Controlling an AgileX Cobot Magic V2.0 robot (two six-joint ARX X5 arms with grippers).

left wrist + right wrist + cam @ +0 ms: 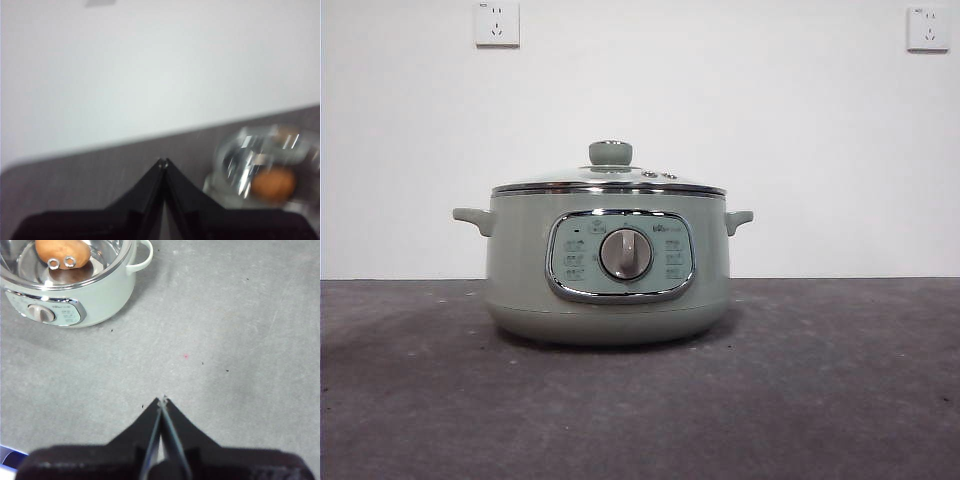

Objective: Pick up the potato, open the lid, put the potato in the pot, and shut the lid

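Observation:
The sage-green pot (608, 268) stands in the middle of the table with its glass lid (608, 182) on top and the green knob (610, 153) upright. The orange-brown potato (62, 253) lies inside the pot (70, 295), seen through the lid. It also shows, blurred, in the left wrist view (272, 184). My left gripper (163, 161) is shut and empty, away from the pot (260, 170). My right gripper (162, 400) is shut and empty above the bare table, well apart from the pot. Neither arm shows in the front view.
The grey table (820, 400) stretches around the pot. A white wall with two sockets (497, 23) stands behind. A small red dot (186, 356) marks the table in the right wrist view. A blue-and-white object (7, 457) shows at that view's edge.

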